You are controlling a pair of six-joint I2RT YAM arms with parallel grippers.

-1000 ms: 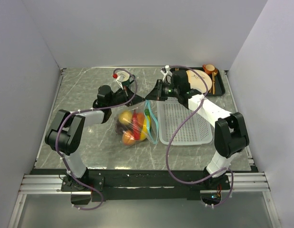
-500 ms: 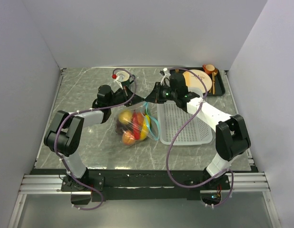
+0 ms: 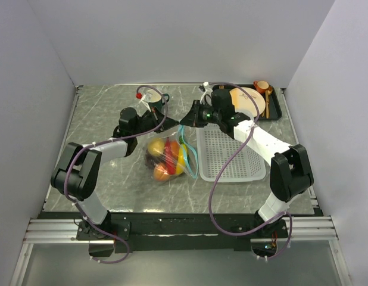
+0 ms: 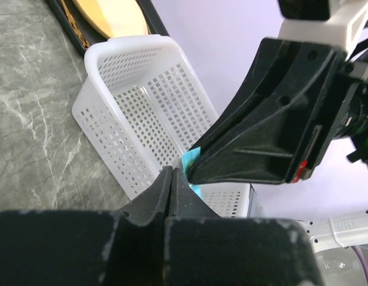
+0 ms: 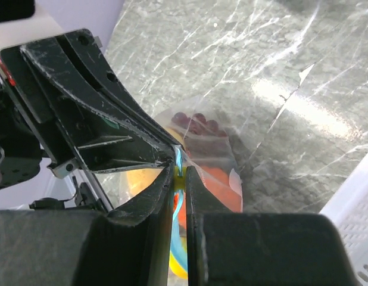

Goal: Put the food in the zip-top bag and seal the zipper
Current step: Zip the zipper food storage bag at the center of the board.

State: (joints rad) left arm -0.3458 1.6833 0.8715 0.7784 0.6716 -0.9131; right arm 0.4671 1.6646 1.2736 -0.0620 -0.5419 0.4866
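Clear plastic bag (image 3: 166, 158), judged limp and slippery, beside white mesh basket (image 3: 231, 156)
Its stiffer teal zipper strip (image 3: 193, 162) is pinched by left gripper (image 4: 172, 174) and right gripper (image 5: 179, 170).

No readable text, labels, brand names or numbers appear anywhere: not on the zip-top bag (image 3: 170, 157), the white mesh basket (image 3: 233, 158), or either arm.

Our left arm (image 3: 109, 146) and right arm (image 3: 259, 138) both reach inward, meeting tip to tip at the zipper (image 5: 178, 157). Our left gripper (image 4: 172, 174) pinches it fully closed from its left; our right gripper (image 5: 179, 173) clamps it from its right.
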